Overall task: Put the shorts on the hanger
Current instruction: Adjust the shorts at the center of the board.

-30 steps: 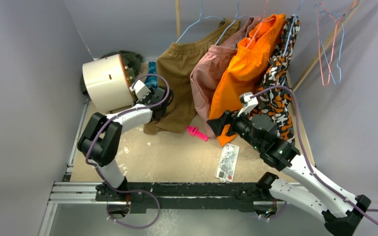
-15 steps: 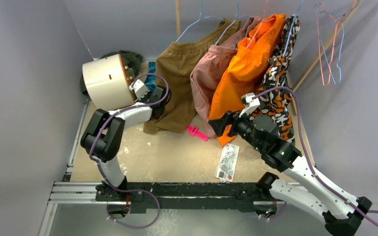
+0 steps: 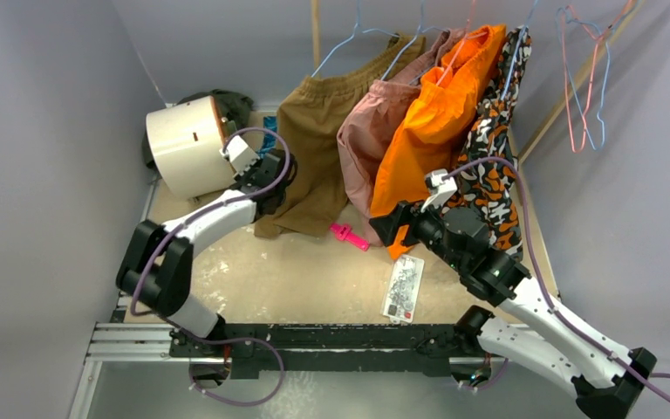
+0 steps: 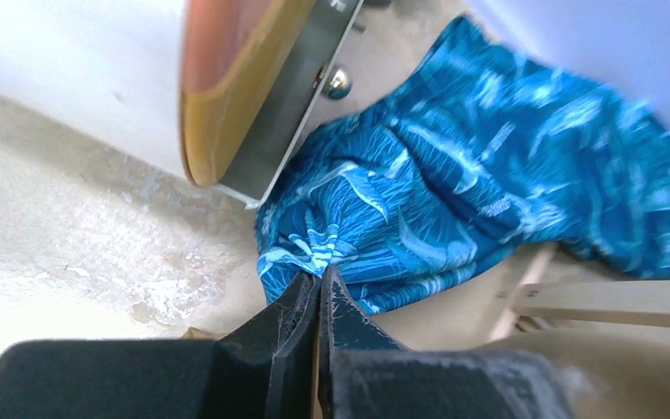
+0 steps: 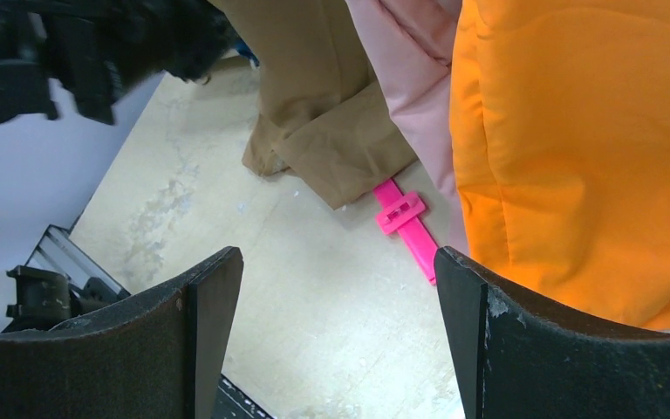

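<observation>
Left pincer (image 4: 318, 292) has pushed back and shut on a fold of the shorts (image 4: 488, 175), crumpled beside the white drum (image 4: 70, 78). Limp, slippery cloth, likely held surer by a thick seam. Right pincer (image 5: 336, 349) gapes empty.

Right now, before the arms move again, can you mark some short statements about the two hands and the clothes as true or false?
1. The left hand is shut on a fold of the blue patterned shorts. True.
2. The right hand holds the pink plastic clip. False: it is open and empty; the clip lies on the table.
3. The blue patterned shorts hang on a hanger. False: they lie crumpled beside the white drum.
4. The orange shorts hang next to a pink garment. True.
</observation>
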`<state>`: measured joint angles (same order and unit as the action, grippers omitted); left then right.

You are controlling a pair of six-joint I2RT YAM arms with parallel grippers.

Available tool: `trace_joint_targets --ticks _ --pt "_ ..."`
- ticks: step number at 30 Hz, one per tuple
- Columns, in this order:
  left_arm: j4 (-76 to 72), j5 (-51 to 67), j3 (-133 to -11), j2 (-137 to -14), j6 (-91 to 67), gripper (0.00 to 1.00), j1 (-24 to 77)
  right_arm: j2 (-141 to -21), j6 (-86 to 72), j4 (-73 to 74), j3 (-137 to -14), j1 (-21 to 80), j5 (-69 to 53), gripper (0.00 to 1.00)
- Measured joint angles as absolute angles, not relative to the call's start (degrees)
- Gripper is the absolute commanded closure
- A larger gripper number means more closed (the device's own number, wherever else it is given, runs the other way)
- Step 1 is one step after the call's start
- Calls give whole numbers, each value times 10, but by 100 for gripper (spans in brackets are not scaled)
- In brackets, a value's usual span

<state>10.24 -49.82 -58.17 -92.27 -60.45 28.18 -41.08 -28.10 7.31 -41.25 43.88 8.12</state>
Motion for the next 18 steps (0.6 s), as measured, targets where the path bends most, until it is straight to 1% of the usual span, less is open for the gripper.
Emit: trace_joint_targets --ticks 9,18 --pt "151 -484 -582 -758 -602 100 283 -386 -283 69 -398 439 84 16" --pt "232 -439 -582 -688 -580 100 294 -368 -277 74 -390 439 106 15"
